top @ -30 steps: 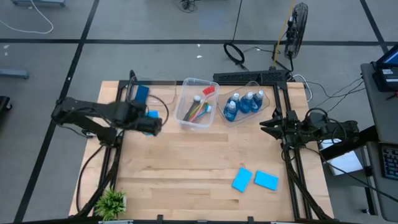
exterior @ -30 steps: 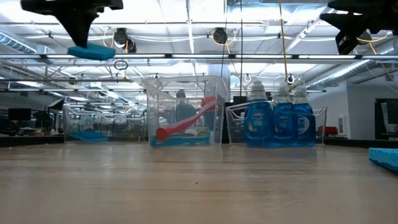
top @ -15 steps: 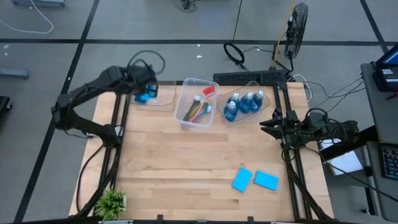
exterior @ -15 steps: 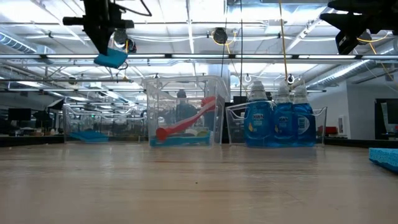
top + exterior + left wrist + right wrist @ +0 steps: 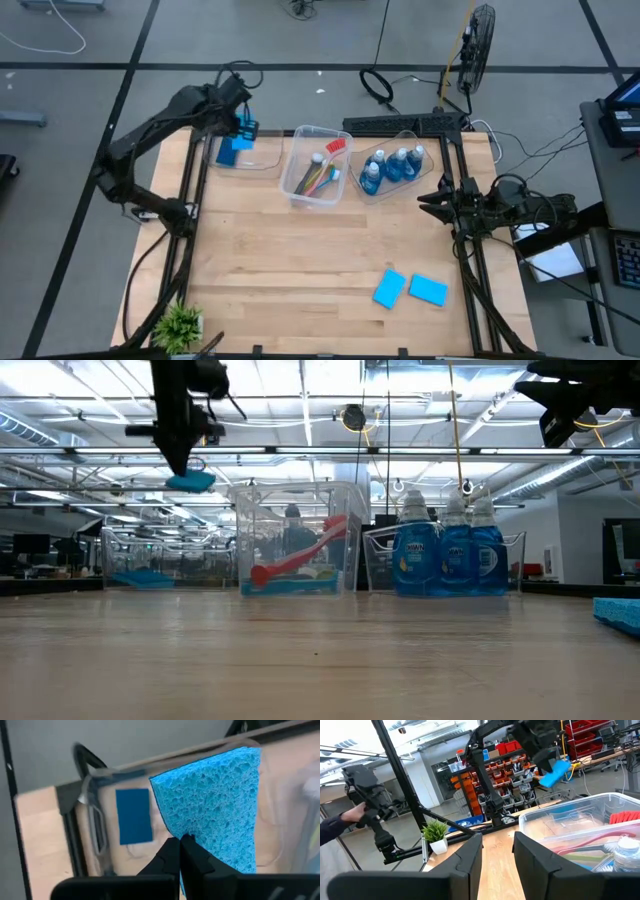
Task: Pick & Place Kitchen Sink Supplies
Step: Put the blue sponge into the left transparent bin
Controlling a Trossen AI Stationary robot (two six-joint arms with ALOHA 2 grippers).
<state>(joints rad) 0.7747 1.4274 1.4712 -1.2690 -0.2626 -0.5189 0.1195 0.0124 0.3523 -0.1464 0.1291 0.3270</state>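
My left gripper (image 5: 243,130) (image 5: 185,468) is shut on a blue sponge (image 5: 215,815) (image 5: 191,482), high above the leftmost clear bin (image 5: 245,160) at the table's far-left corner. Another blue sponge (image 5: 228,152) (image 5: 134,816) lies flat on that bin's floor. Two more sponges (image 5: 389,288) (image 5: 428,290) lie flat on the table near the right front. The brushes (image 5: 320,172) lie in the middle bin. The bottles of blue liquid (image 5: 393,166) stand in the right bin. My right gripper (image 5: 425,200) (image 5: 497,845) waits open at the table's right edge. My left gripper pinches the sponge between its two fingers (image 5: 172,852) at one edge (image 5: 200,845). The fingers come from above, pointing down. The sponge is lifted clear and sticks out just below the fingers (image 5: 178,455), over the leftmost bin.
A small green plant (image 5: 180,325) stands at the near-left corner. The three clear bins (image 5: 290,540) line the far side. The wooden table (image 5: 300,260) is bare in the middle. A person's hand and sleeve (image 5: 342,820) show beyond the table in the right wrist view.
My left gripper has carried the sponge from over the table's left-middle toward the far edge, turning as it went. It now stands above the leftmost bin. It has stayed shut on the sponge.
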